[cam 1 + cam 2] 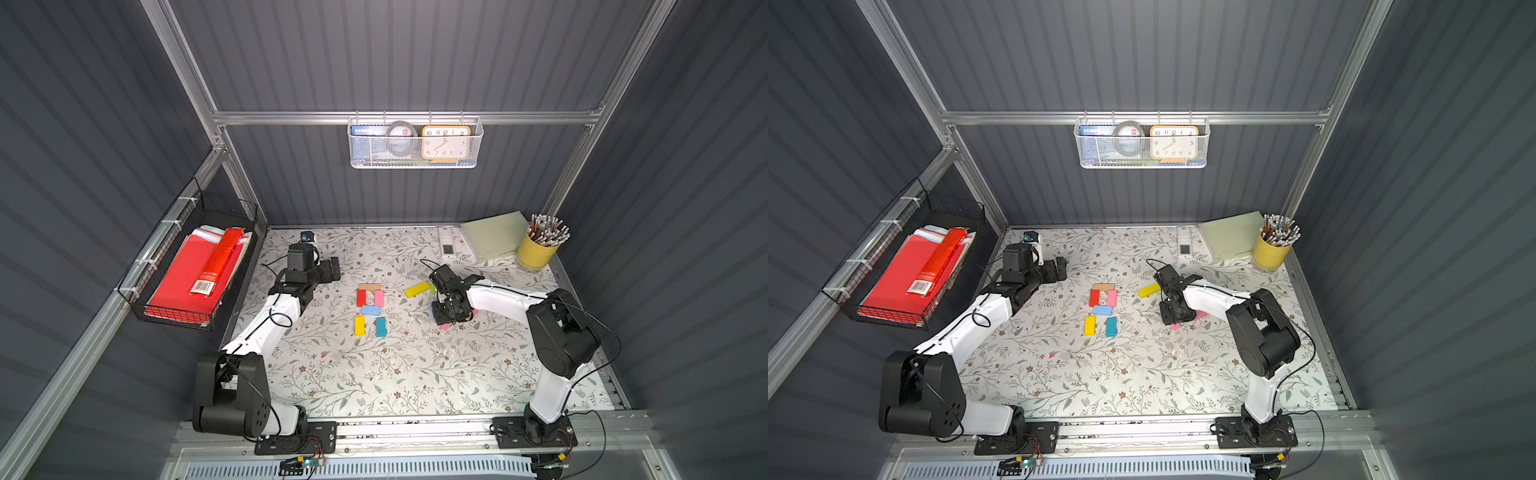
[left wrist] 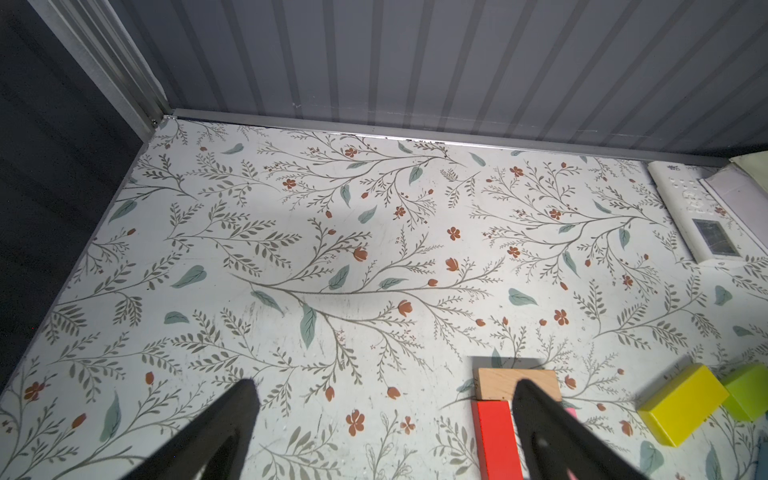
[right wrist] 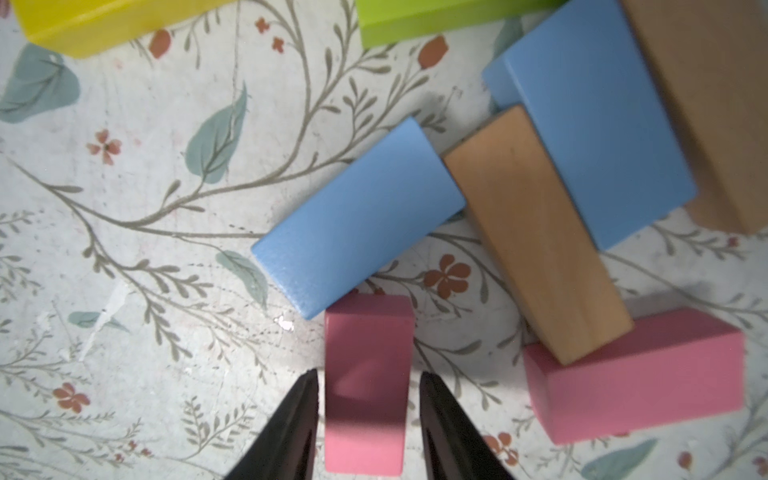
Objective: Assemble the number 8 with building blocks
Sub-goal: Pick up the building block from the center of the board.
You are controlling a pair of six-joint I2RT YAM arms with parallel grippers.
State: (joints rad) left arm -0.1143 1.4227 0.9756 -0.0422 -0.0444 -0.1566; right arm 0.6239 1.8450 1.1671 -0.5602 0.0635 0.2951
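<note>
Right wrist view: the right pincer (image 3: 368, 374) straddles a smooth, rectangular pink block (image 3: 365, 415), slim gaps either side (no grip); left pincer (image 2: 384, 384) gapes wide, empty.

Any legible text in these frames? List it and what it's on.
"10 11 12", "2 3", "8 7 6 5 4", "9": numerals on orange-framed square clock.
Too small to read: digits on barcode label of long red carton.
Blurred: print on blue card, pale green box edge, white remote.
</note>
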